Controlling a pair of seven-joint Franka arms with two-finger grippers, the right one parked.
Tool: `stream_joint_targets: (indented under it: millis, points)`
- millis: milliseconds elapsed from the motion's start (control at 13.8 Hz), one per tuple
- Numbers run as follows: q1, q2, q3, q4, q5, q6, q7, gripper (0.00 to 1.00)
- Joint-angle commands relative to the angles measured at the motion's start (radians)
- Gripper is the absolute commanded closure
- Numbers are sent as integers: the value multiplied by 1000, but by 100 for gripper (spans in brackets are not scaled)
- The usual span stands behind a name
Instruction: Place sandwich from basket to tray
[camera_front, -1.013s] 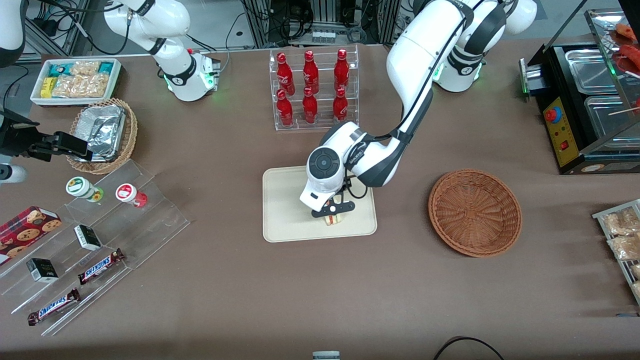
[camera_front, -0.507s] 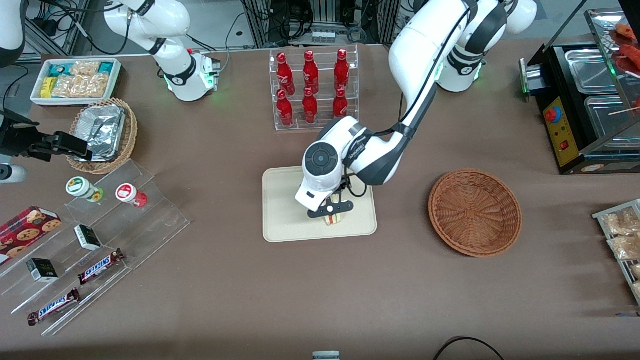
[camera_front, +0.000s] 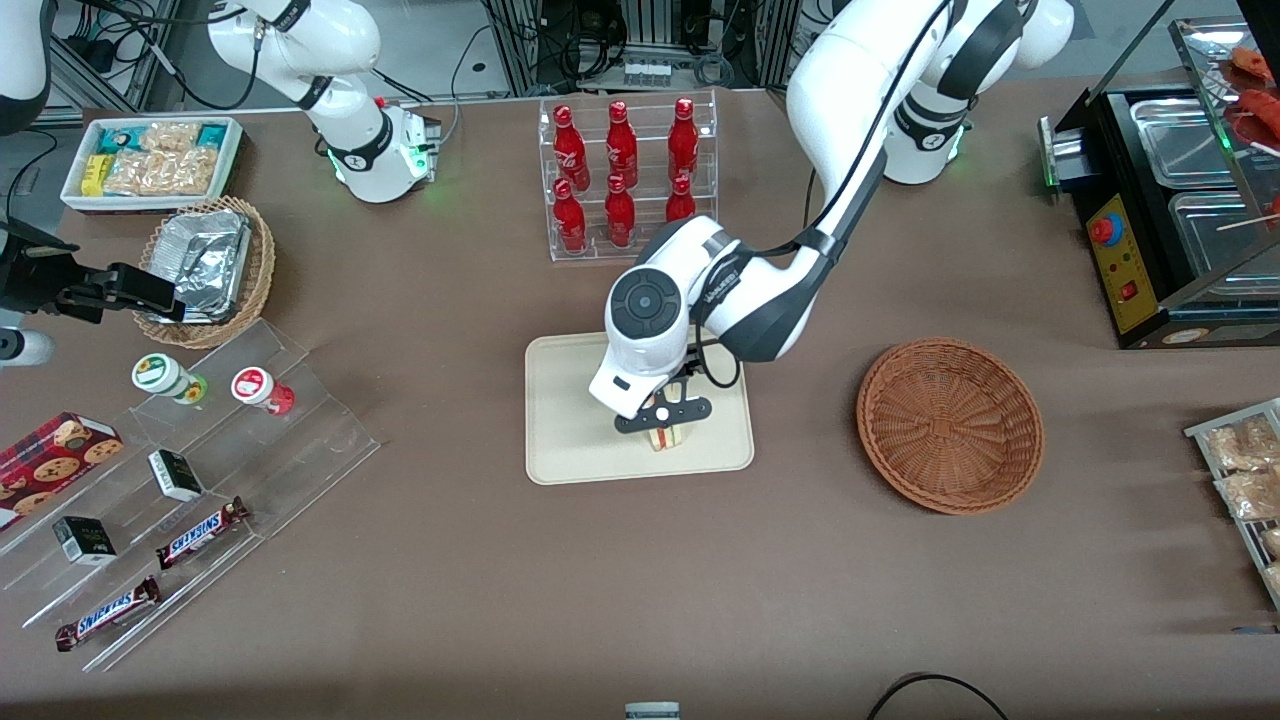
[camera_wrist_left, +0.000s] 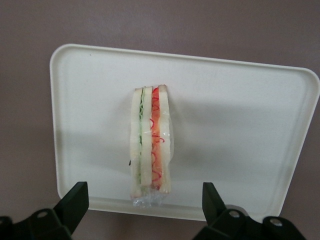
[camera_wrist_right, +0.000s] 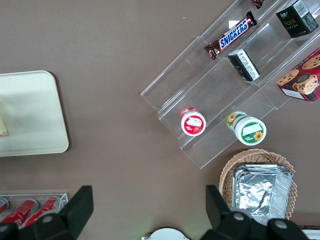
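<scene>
The sandwich (camera_front: 668, 437), a wrapped wedge of pale bread with red and green filling, stands on its edge on the cream tray (camera_front: 570, 420), near the tray's middle. It also shows in the left wrist view (camera_wrist_left: 151, 142) on the tray (camera_wrist_left: 240, 125). My left gripper (camera_front: 664, 413) is open just above the sandwich, its black fingers (camera_wrist_left: 72, 202) wide apart on either side and clear of it. The reddish-brown basket (camera_front: 949, 424) stands empty beside the tray, toward the working arm's end of the table.
A clear rack of red bottles (camera_front: 625, 175) stands farther from the front camera than the tray. A stepped acrylic stand with snacks (camera_front: 190, 470) and a tan basket with foil containers (camera_front: 205, 265) lie toward the parked arm's end. A black appliance (camera_front: 1170, 200) stands toward the working arm's end.
My left gripper has risen a little above the sandwich. The sandwich stays put on the tray.
</scene>
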Motion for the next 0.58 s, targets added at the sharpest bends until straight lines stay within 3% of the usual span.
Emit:
stream_joint_targets:
  millis: [0,507]
  points:
    - [50,-102,4,-13,8,-49,83,0]
    - [256,-301,3,-174,-43,-180,385,0]
